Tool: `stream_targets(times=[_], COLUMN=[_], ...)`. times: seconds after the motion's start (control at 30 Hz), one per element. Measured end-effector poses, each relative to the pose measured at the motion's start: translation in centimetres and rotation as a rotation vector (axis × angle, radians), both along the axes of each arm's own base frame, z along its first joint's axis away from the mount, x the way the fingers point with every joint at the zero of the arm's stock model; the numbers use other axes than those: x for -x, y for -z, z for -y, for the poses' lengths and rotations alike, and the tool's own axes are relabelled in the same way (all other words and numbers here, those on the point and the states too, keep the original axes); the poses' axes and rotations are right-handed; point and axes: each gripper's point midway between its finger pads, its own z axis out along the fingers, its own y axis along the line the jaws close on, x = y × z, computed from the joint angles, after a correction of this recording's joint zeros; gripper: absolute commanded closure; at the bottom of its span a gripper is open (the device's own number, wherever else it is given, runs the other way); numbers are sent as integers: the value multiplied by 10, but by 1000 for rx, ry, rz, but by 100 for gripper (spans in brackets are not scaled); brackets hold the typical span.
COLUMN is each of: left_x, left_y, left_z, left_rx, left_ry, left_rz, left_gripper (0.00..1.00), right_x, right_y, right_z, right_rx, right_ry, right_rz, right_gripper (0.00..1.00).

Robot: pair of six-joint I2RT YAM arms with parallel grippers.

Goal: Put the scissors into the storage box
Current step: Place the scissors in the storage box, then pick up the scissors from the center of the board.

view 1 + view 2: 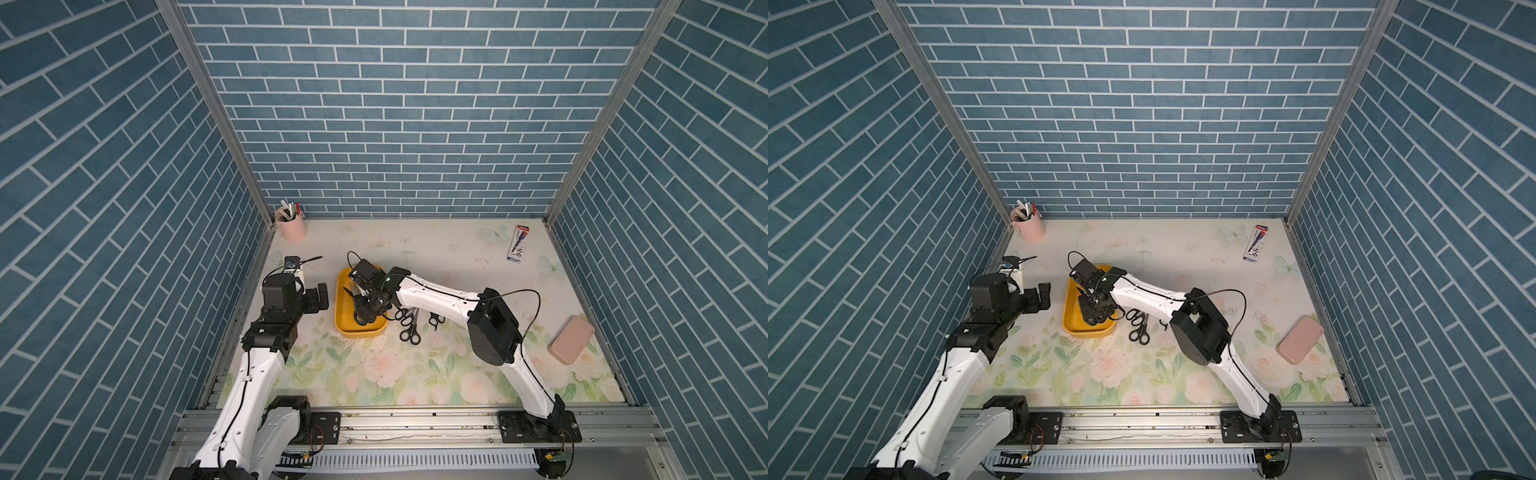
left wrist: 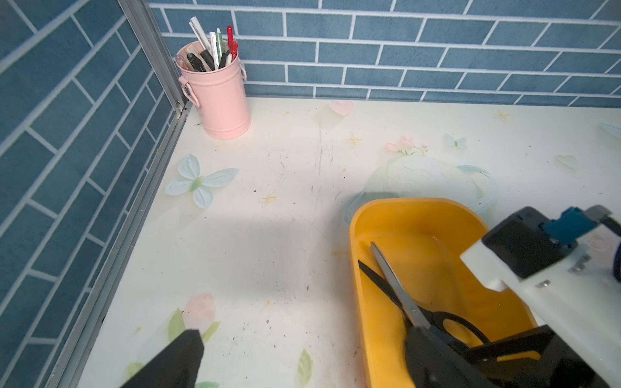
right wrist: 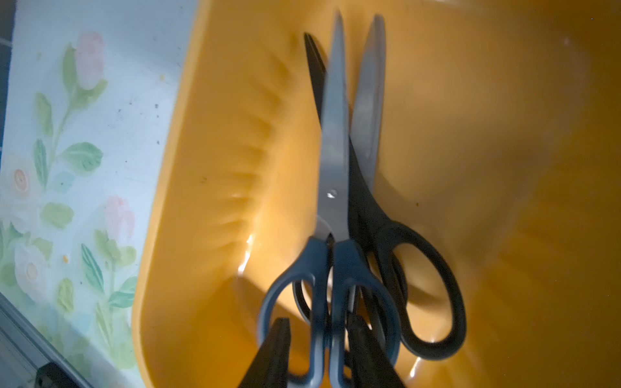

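Inside the storage box (image 3: 235, 168), blue-handled scissors (image 3: 332, 161) lie along its long axis atop a black pair (image 3: 373, 218); right hand (image 3: 317, 322) is astride their loops, part-open, can't tell if gripping. On tabletop (image 1: 457, 257) just beside box, R-arm side, lie other scissors (image 1: 409, 324); left hand (image 1: 321, 296) wide open, empty.

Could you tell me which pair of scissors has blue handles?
The topmost scissors in the storage box, at the right gripper; the pair beneath and the scissors on the table all have black handles.
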Motion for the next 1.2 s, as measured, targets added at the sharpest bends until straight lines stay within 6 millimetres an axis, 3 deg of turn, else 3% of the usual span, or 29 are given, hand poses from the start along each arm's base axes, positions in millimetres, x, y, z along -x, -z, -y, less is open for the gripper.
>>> stream_targets(times=[0.07,0.23,0.33,0.5,0.6,0.67,0.73,0.8,1.0,1.07,1.2], left_x=[0,0,1,3,5,9,16,27,82,93,95], left_y=[-1,-2,-2,-13,-26,-33,-40,-42,-31,-20,9], left_z=[1,3,8,28,49,67,91,120,210,225,231], left_rx=[4,9,19,74,130,169,206,232,245,237,215], left_ry=[7,17,41,150,261,353,470,595,955,1015,1022], left_rz=[3,6,7,45,89,113,133,134,65,20,-91], left_gripper=[0,0,0,0,0,0,0,0,0,0,0], right_x=[-3,-13,-22,-33,-52,-69,-85,-89,-57,-48,-38], right_y=[-9,-35,-53,-100,-128,-132,-122,-102,-47,-37,-14], right_z=[-5,-13,-4,57,110,149,190,214,227,229,236], right_rx=[-20,-57,-41,-8,-42,-47,-14,49,206,224,245], right_ry=[-3,-23,-21,38,125,196,251,258,116,92,75], right_rz=[17,84,171,328,376,386,376,349,229,191,119], right_gripper=[53,51,47,43,43,43,42,41,42,43,47])
